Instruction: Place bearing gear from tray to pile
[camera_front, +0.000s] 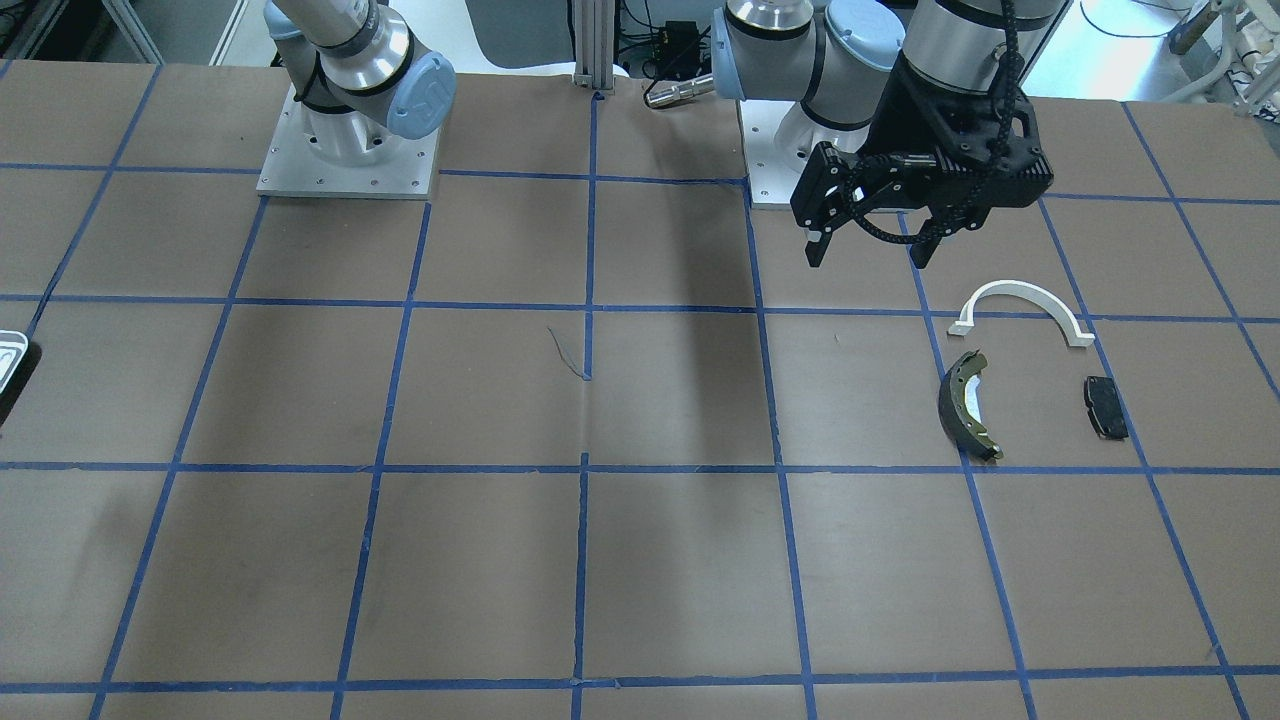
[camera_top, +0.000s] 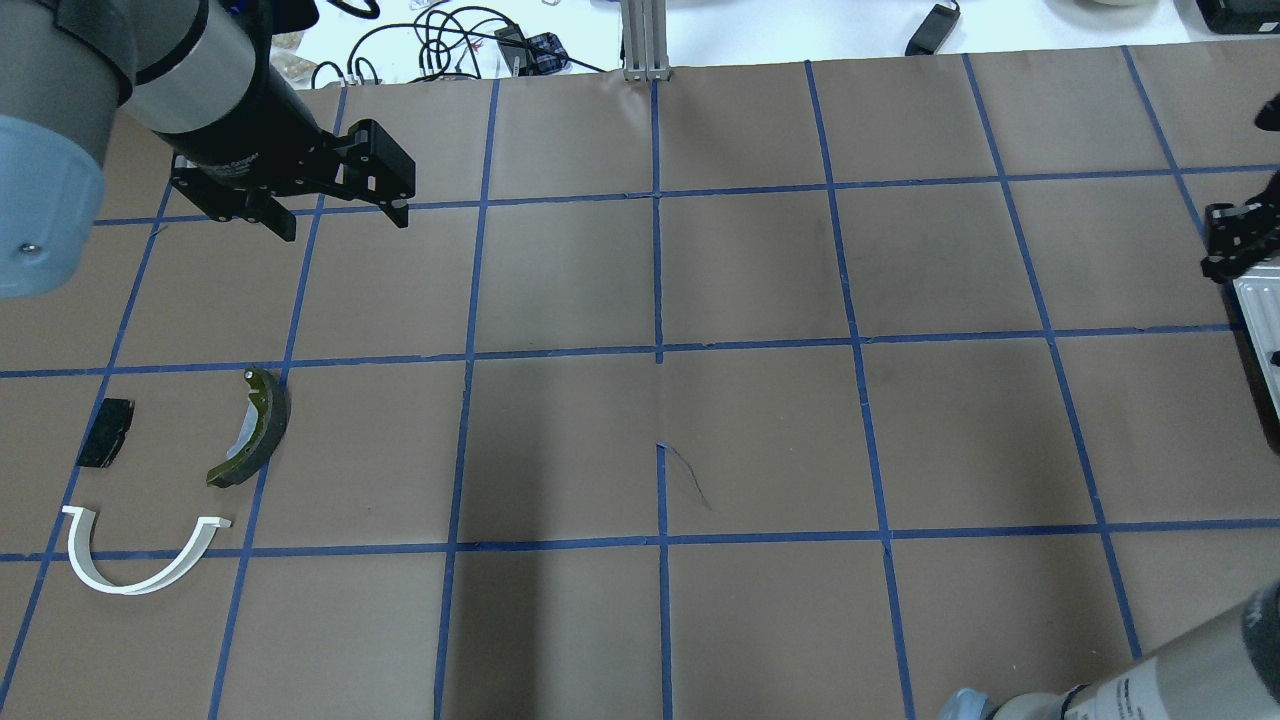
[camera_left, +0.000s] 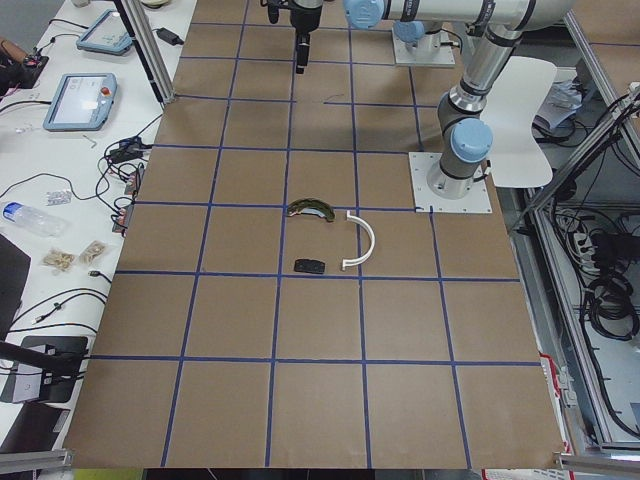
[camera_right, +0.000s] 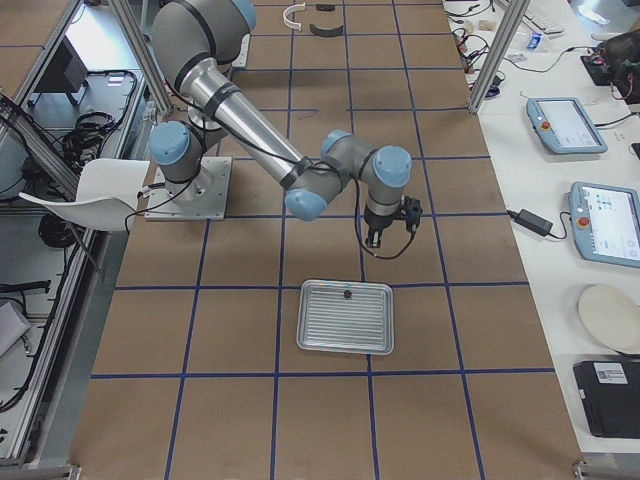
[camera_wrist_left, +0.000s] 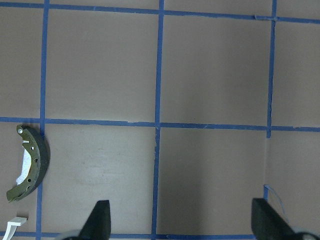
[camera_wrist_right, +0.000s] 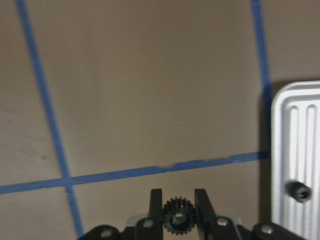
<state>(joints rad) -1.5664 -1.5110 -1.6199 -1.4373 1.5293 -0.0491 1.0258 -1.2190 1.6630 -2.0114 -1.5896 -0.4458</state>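
My right gripper (camera_wrist_right: 178, 199) is shut on a small black toothed bearing gear (camera_wrist_right: 176, 218) and holds it above the table, just beside the white ridged tray (camera_wrist_right: 296, 150). A second small gear (camera_wrist_right: 298, 191) lies on the tray near its edge. In the exterior right view the gripper (camera_right: 375, 240) hangs just beyond the tray (camera_right: 345, 330). The pile lies far off on the left side: a white half-ring arch (camera_top: 130, 580), a brake shoe (camera_top: 255, 425) and a black pad (camera_top: 105, 432). My left gripper (camera_top: 342, 226) is open and empty, above the table beyond the pile.
Brown paper with a blue tape grid covers the table (camera_top: 660, 430). The arm bases (camera_front: 348, 140) stand at the robot's edge. An aluminium post (camera_top: 645, 40) stands at the far edge. Cables and tablets lie on the side bench (camera_left: 90, 90).
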